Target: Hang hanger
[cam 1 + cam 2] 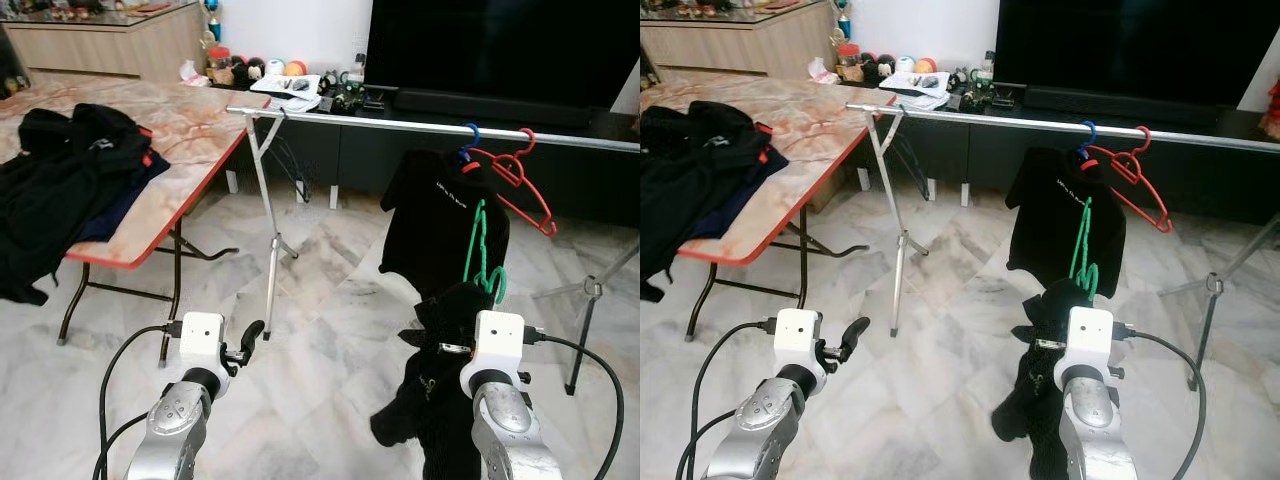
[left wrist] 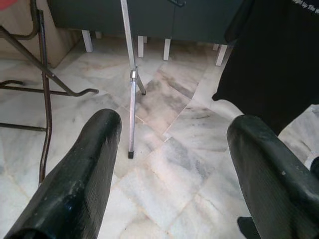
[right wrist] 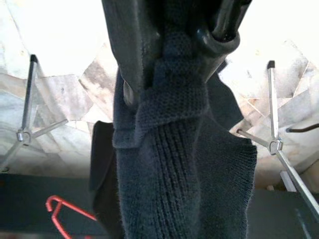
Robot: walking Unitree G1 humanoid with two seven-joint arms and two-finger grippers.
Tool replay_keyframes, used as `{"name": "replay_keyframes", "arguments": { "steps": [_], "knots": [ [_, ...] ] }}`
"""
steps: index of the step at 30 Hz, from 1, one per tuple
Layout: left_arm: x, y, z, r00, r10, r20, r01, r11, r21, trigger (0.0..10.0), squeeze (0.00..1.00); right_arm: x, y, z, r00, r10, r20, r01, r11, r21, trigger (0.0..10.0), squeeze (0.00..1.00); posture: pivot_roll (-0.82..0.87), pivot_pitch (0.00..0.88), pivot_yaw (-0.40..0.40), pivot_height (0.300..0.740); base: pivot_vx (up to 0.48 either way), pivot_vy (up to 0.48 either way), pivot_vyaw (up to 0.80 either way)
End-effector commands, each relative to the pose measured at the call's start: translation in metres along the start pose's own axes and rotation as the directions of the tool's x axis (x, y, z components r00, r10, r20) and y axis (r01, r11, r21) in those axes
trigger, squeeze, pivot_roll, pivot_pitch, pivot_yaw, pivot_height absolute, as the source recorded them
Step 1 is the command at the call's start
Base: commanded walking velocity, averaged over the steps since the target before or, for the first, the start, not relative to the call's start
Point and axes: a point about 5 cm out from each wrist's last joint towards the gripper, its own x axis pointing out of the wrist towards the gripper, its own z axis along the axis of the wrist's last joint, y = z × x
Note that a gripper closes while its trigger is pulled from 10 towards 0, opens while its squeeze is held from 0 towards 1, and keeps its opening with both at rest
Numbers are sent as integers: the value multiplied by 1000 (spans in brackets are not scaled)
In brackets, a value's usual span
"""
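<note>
Right claw (image 1: 452, 345) is clenching a black knit garment (image 1: 430, 400) on a green hanger (image 1: 482, 255); the rail (image 1: 400, 124), running crosswise, is lying up and ahead. Left claw (image 1: 250, 340) is hanging released.

A home living room. A large dark television (image 1: 500, 45) stands along the far wall on a low black media cabinet (image 1: 330, 150), with small toys and ornaments (image 1: 250, 70) gathered just left of it. The floor (image 1: 330, 290) is pale marble tile. On the left stands a folding table (image 1: 190, 125) with a marble-patterned top and red edge, carrying dark clothes (image 1: 70, 170). A metal clothes rail (image 1: 400, 123) crosses the room, with a black T-shirt (image 1: 440, 220) and a red hanger (image 1: 515, 180) hanging from it.
</note>
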Motion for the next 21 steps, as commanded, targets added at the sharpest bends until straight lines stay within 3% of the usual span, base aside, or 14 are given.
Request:
{"name": "replay_keyframes", "arguments": {
  "steps": [1, 13, 17, 21],
  "knots": [
    [-2, 2, -3, 1000, 13, -12, -13, 1000, 3, 10000, 0, 2, -2, 7, 1000, -8, 23, 8, 1000, -7, 10000, 0, 59, 0, 10, 740, -300, 0, 0],
    [-2, 1, 0, 1000, -20, 0, 20, 1000, 2, 10000, 0, 4, -2, 8, 1000, -14, 13, 14, 1000, 0, 10000, 0, 68, 0, 9, 740, -46, 0, 0],
    [-2, -3, 0, 993, -114, -25, 115, 993, 29, 10000, 0, 9, -4, 6, 999, -5, -41, 3, 999, -36, 10000, 0, 72, 0, 9, 740, 0, 0, 0],
    [-4, -9, -4, 958, -268, -105, 279, 953, 116, 10000, 0, 18, 2, 10, 983, 150, -106, -165, 976, -139, 10000, 0, 75, 0, 6, 740, 0, 0, 0]
  ]
}}
